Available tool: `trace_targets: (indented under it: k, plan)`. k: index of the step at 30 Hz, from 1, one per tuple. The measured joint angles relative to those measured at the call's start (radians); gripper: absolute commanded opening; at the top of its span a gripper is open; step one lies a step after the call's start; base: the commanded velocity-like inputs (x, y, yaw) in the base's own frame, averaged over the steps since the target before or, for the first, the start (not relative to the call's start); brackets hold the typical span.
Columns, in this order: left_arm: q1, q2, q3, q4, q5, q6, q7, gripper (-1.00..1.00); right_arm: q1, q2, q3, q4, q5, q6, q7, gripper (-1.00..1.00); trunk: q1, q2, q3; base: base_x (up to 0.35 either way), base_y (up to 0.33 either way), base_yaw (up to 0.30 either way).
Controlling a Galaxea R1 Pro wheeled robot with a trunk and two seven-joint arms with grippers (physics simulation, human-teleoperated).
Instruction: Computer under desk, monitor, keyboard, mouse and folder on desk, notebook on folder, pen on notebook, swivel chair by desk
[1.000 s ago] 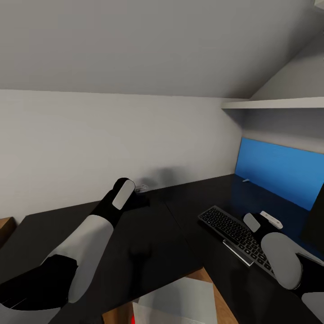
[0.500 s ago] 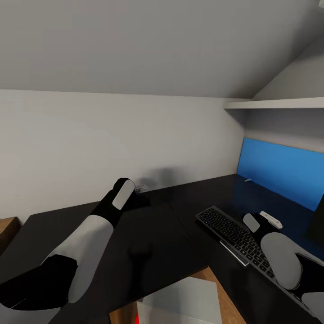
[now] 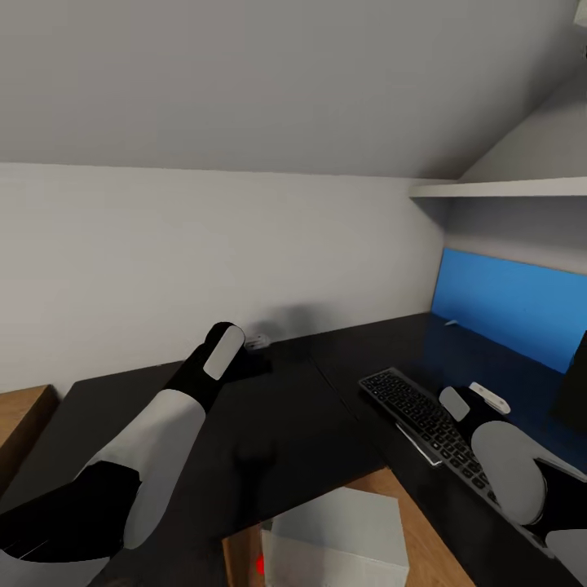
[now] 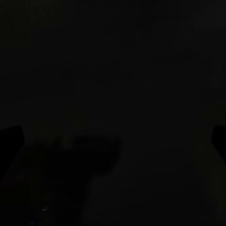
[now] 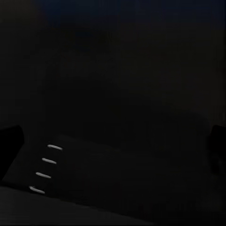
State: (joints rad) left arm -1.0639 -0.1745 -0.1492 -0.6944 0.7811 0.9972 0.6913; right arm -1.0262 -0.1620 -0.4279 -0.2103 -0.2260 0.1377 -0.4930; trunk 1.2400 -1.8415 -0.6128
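The desk shows its glossy black L-shaped top across the head view. On its right wing lies the keyboard, slim and dark with a silver edge. A black edge of the monitor cuts in at the far right. Under the desk's inner corner stands the computer, a pale grey box with a red light. My left arm reaches over the bare desk top; my right arm hangs over the keyboard's near end. Both wrist views are very dark, with the left gripper and right gripper open, fingertips far apart.
A blue wall panel backs the desk's right wing under a white shelf. A small pale object lies at the panel's foot. A light wooden top borders the desk at the left. Wooden floor surrounds the computer.
The whole head view has shifted: more of the computer, the floor and the left wooden top shows. Both arms keep the same pose.
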Motion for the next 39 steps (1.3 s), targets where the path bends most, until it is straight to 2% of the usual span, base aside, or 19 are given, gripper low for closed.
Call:
trace_targets:
  k: [31,39]
  plan:
    - [0.0,0.0,0.0,0.0,0.0,0.0,0.0,1.0,0.0,0.003,0.001,0.0,0.002,0.0,0.0,1.0,0.0,0.0,0.0,-0.109,0.093,0.0]
    - [0.0,0.0,0.0,0.0,0.0,0.0,0.0,1.0,0.0,0.004,0.001,0.0,0.004,0.0,-0.001,1.0,0.0,0.0,0.0,-0.023,0.065,0.0]
